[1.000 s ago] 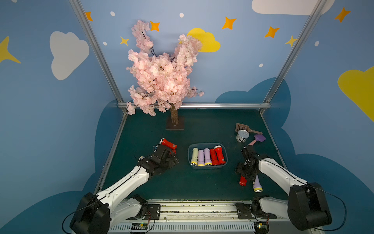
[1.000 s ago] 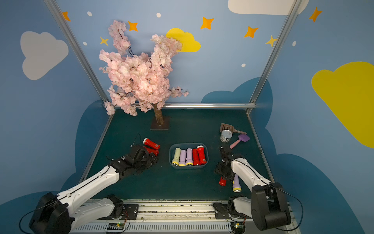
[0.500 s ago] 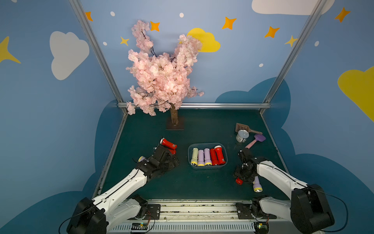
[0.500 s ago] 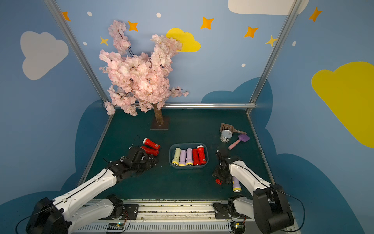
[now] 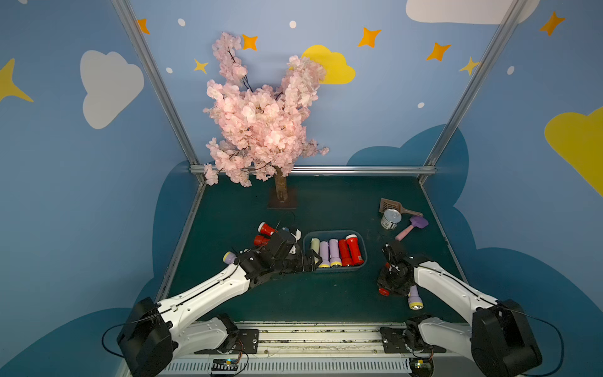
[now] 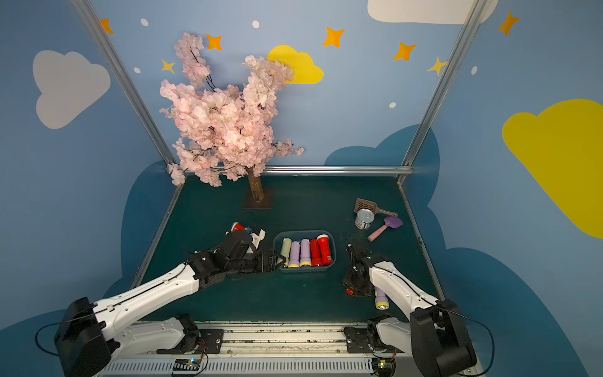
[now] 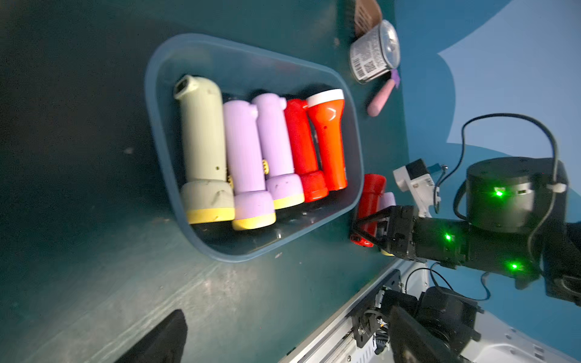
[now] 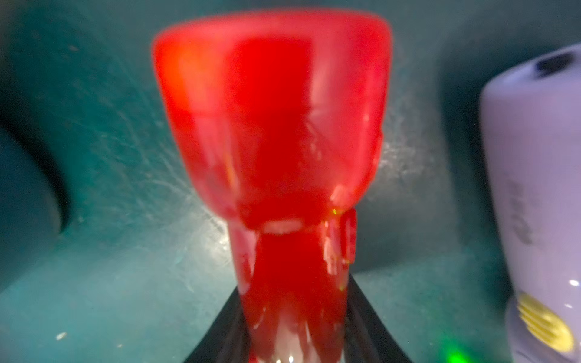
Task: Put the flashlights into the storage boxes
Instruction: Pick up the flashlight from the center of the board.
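The right gripper (image 7: 367, 231) is clamped on a red flashlight (image 8: 273, 125), its black jaws pinching the narrow barrel just behind the flared head. We judge that spot was chosen because the straight barrel gives parallel contact, whereas the cone would slip. The glossy, smooth plastic makes a firm squeeze sensible. In both top views the pair sits at the lower right of the green mat (image 5: 326, 202); we cannot tell whether the flashlight touches it. A lilac flashlight (image 8: 534, 188) with a ribbed yellow switch lies just beside it, not yet collected.

The storage box (image 5: 336, 268), a shallow blue-grey tub with rounded corners, sits centre frame. It holds a pale green flashlight (image 7: 204, 141), two lilac ones (image 7: 273, 138) and two red ones (image 7: 301, 141), all lying parallel, which packs them tightly. We judge the single layer nearly full.

The left gripper (image 5: 310, 261) hangs empty with jaws spread at the box's left rim. Left of it lie loose red flashlights (image 5: 266, 228) and a yellow-headed lilac one (image 5: 229, 258). At the upper right of the mat, a ridged metal can (image 5: 390, 219), a brown slotted scoop (image 5: 388, 205) and a small purple-and-pink shovel (image 5: 412, 227) stay out of the job.
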`<control>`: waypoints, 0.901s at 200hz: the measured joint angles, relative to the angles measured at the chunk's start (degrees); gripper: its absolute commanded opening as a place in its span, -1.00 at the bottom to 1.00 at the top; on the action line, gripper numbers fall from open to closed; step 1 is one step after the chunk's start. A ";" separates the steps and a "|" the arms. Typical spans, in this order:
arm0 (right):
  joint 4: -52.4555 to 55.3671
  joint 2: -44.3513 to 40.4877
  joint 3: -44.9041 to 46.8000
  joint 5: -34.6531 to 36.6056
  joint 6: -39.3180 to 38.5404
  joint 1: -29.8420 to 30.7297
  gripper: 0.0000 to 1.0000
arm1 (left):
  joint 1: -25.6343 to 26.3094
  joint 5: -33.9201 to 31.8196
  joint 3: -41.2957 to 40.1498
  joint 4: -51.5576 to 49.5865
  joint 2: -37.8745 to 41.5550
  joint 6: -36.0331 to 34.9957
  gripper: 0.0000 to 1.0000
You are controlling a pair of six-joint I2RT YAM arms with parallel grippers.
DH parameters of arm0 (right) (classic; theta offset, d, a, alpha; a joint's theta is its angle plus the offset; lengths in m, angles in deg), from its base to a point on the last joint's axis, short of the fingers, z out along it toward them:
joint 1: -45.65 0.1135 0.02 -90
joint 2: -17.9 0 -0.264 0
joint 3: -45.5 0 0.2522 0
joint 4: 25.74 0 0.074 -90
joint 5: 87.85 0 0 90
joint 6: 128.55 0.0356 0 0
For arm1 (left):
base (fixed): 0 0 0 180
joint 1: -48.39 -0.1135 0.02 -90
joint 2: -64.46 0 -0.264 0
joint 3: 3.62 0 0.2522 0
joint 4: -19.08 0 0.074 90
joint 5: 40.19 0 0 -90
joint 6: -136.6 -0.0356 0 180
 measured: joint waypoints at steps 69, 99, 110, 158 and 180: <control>3.76 -5.51 -0.11 1.88 0.17 0.13 -0.20 | 0.48 3.74 1.01 2.27 -1.22 -1.88 0.99; 6.78 -7.93 -2.05 2.71 0.13 0.59 -0.20 | 0.46 3.10 1.31 1.90 -0.92 -2.23 0.99; 7.80 -8.33 -3.63 2.97 0.11 1.01 -0.20 | 0.46 2.36 1.51 1.49 -0.66 -2.47 0.99; 10.62 -7.04 -13.60 4.37 0.11 5.99 -0.21 | -1.97 -3.26 0.98 -2.95 3.52 -1.84 0.99; 10.91 -3.37 -18.38 4.87 -0.04 9.20 -0.21 | -5.75 -4.57 -1.92 -3.93 7.74 -0.39 0.99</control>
